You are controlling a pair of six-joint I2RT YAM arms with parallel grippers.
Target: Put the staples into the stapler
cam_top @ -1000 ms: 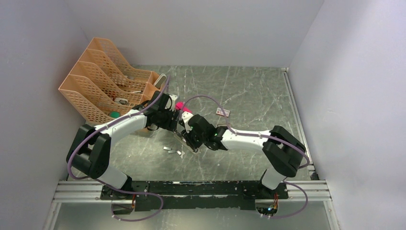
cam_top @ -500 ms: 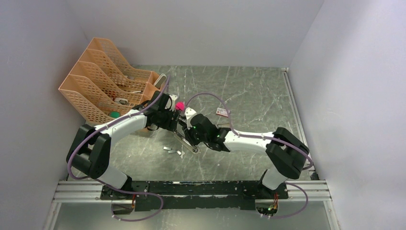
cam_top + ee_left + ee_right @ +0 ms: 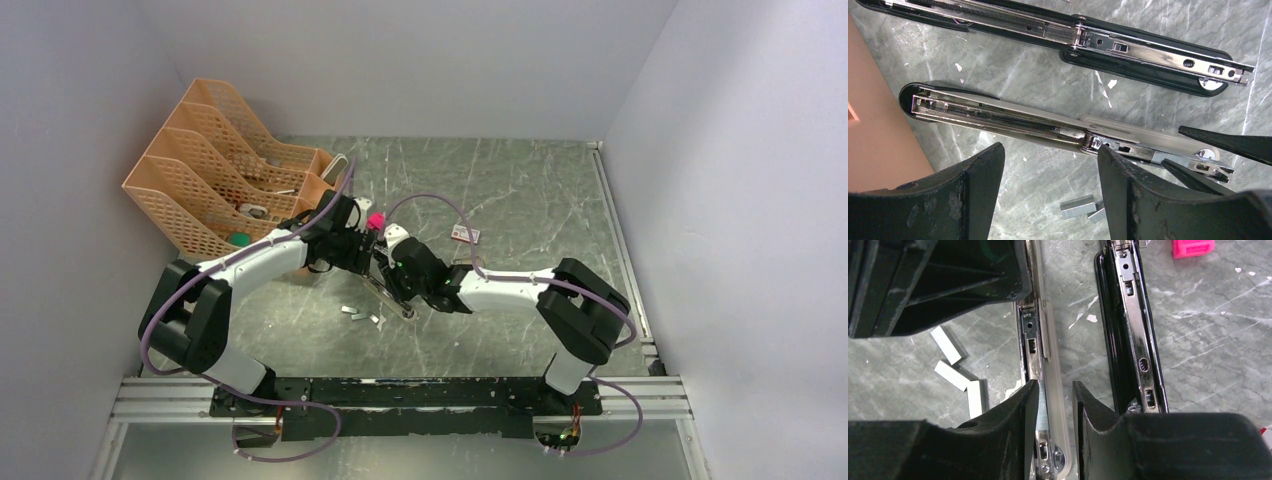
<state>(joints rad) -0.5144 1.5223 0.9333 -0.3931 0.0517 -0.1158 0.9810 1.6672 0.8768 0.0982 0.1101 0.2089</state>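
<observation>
The stapler (image 3: 1013, 120) is laid opened flat on the surface (image 3: 998, 65) with its rail upward, presumably so that a strip can be dropped in from above. The left hand (image 3: 1048, 155) is held wide open over the hinge, gripping nothing, probably to steady it. The right hand (image 3: 1054, 390) is set narrowly astride the rail's front end (whether it pinches cannot be told). Loose staples (image 3: 950, 346) are scattered just beside the stapler, and a second black-and-silver piece (image 3: 1148, 50) is laid alongside.
</observation>
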